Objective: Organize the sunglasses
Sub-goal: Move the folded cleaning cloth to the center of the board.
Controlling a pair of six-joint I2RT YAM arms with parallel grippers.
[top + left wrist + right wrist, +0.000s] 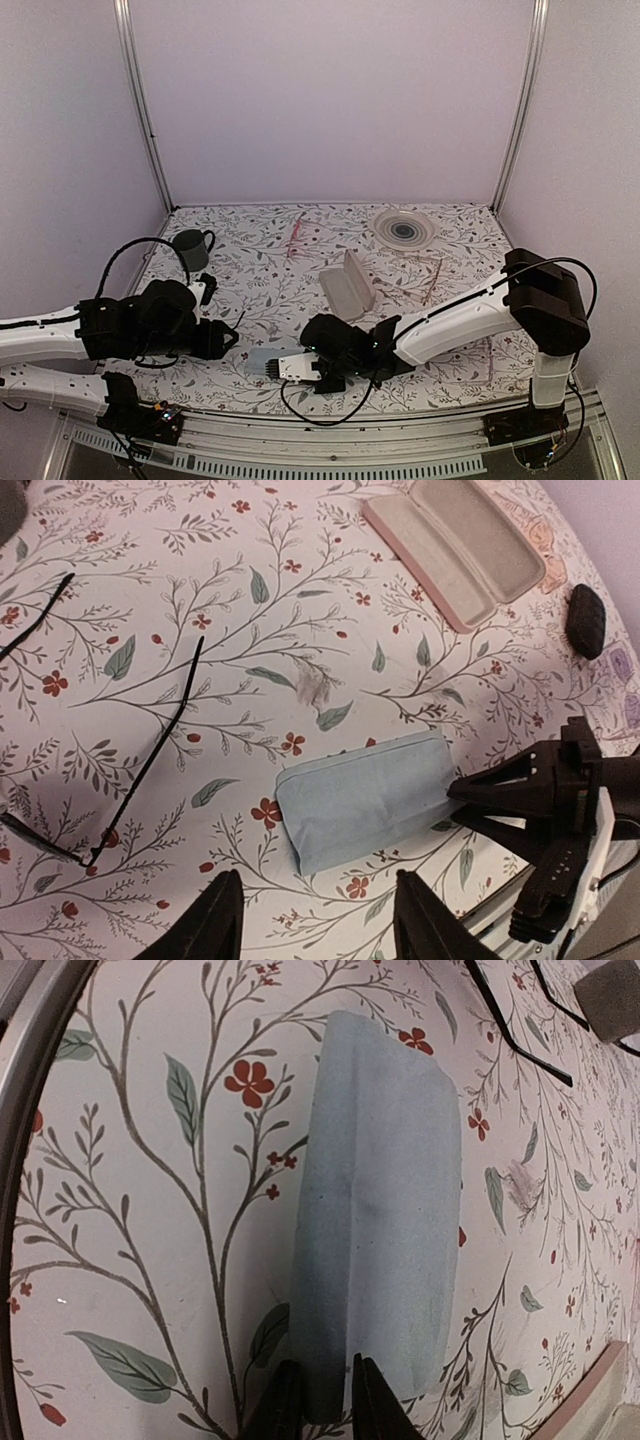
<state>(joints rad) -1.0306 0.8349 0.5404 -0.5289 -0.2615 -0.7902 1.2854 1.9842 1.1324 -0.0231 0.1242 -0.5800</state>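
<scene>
The sunglasses [150,758] lie on the floral table, with thin black temple arms spread out and the lenses mostly cut off at the left edge of the left wrist view. Their arms also show in the right wrist view [515,1035]. My left gripper [315,920] is open and empty, just right of them and hovering near a folded pale blue cloth [365,798]. My right gripper [322,1410] is slightly open around the right end of that blue cloth [385,1190]. From above, the left gripper [222,340] and right gripper [285,367] flank the cloth [262,358].
An open pale glasses case [348,282] lies mid-table. Pink clear-lensed glasses [297,232] lie behind it, and another thin-framed pair [430,272] lies to the right. A dark mug [190,247] stands back left and a round dish [405,228] back right. A small dark oval object [587,620] lies near the case.
</scene>
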